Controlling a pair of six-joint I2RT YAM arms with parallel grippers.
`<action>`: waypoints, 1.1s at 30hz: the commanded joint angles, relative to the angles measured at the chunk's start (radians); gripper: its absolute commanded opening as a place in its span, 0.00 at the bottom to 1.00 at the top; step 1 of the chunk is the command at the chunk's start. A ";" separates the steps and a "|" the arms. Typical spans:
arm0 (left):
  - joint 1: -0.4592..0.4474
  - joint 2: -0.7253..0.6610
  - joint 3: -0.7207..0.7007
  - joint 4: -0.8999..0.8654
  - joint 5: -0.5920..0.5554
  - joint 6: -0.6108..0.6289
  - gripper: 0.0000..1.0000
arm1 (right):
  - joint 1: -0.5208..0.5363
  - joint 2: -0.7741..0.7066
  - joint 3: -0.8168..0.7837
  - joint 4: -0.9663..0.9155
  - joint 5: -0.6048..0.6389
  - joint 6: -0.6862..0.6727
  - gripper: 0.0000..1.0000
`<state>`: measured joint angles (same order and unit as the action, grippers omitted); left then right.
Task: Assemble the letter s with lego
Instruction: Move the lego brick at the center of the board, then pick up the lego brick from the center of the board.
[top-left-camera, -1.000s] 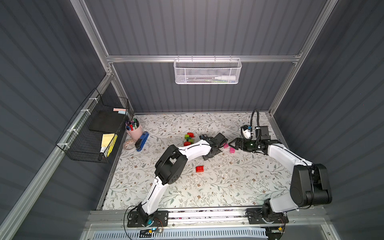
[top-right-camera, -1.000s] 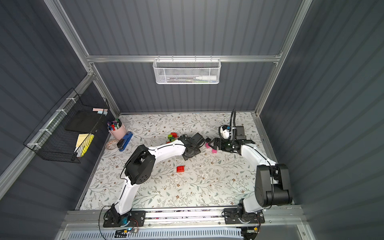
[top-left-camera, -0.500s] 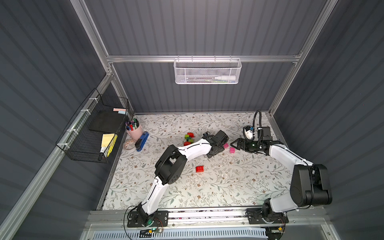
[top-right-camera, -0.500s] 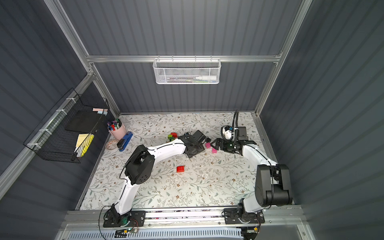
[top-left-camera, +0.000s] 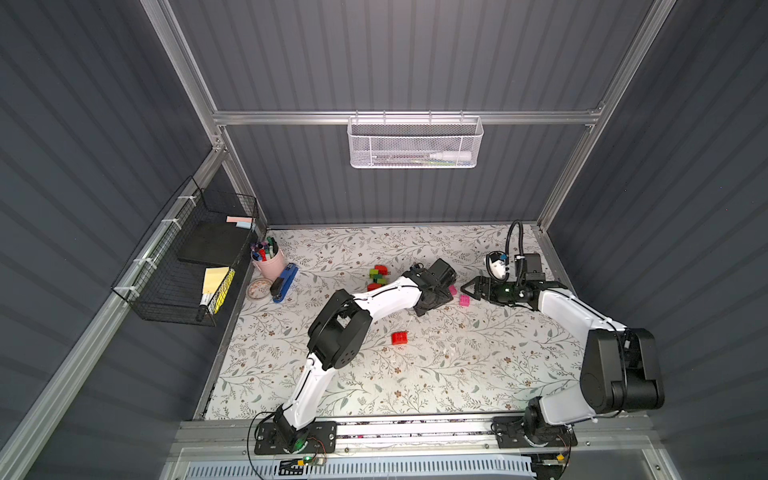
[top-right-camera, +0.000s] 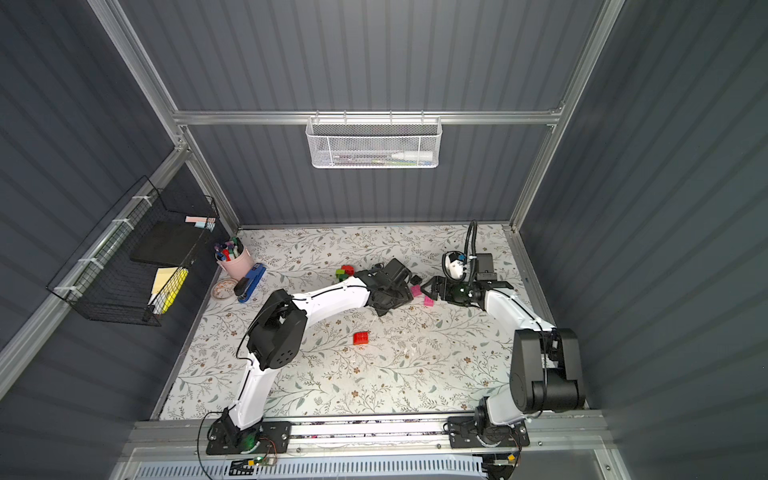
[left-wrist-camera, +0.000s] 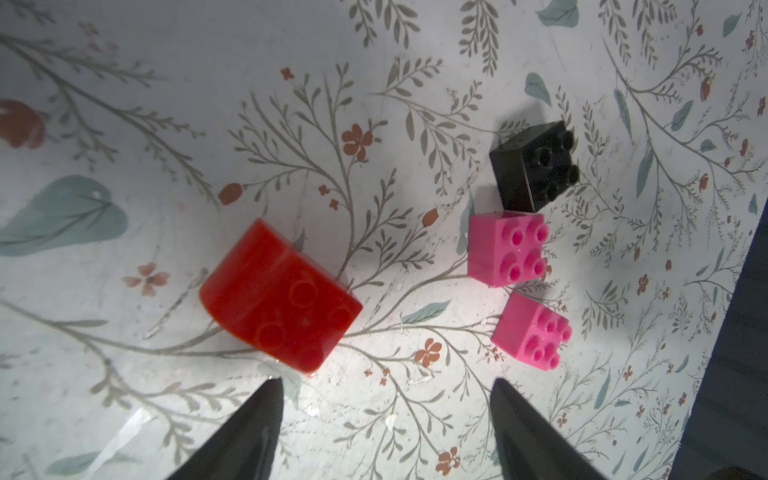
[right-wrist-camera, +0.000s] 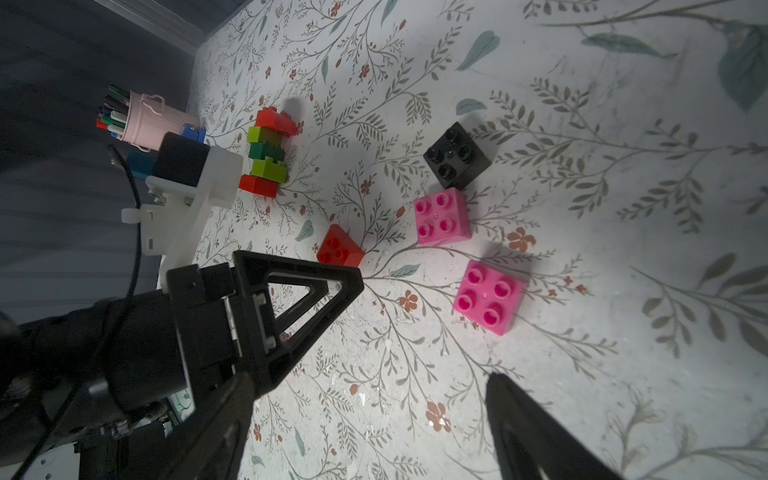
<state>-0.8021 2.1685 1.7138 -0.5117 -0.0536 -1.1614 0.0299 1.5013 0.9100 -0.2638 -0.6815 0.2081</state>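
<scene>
My left gripper (left-wrist-camera: 384, 386) is open and low over the table, with nothing between its fingertips. A red rounded lego brick (left-wrist-camera: 278, 295) lies on its side just ahead of them. Beyond it are two pink bricks (left-wrist-camera: 507, 249) (left-wrist-camera: 532, 332) and a black brick (left-wrist-camera: 536, 166). My right gripper (right-wrist-camera: 365, 395) is open and empty, facing the pink bricks (top-left-camera: 464, 300) from the right. The left gripper's finger (right-wrist-camera: 299, 268) shows beside the red brick (right-wrist-camera: 338, 251). A stack of red, lime and dark green bricks (top-left-camera: 378, 276) stands behind the left arm. A loose red brick (top-left-camera: 400, 338) lies mid-table.
A pink cup of pens (top-left-camera: 268, 259), a blue stapler (top-left-camera: 284, 278) and a tape roll (top-left-camera: 258, 288) sit at the back left. The small white thing at the back right is the camera mount on my right wrist. A black wire basket (top-left-camera: 187, 266) hangs on the left wall.
My left gripper has opened wider, and its wrist has shifted slightly toward the back. The right arm has hardly moved.
</scene>
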 joint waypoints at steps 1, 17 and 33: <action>0.034 -0.116 -0.034 0.003 0.047 0.125 0.86 | 0.010 0.022 0.038 -0.038 0.010 -0.022 0.88; 0.289 -0.355 -0.281 0.074 0.326 0.551 0.99 | 0.265 0.321 0.370 -0.271 0.528 -0.025 0.77; 0.400 -0.455 -0.447 0.128 0.401 0.600 1.00 | 0.337 0.538 0.568 -0.349 0.731 0.023 0.57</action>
<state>-0.4046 1.7473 1.3056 -0.3923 0.3229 -0.5930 0.3557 2.0193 1.4479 -0.5800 0.0109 0.2176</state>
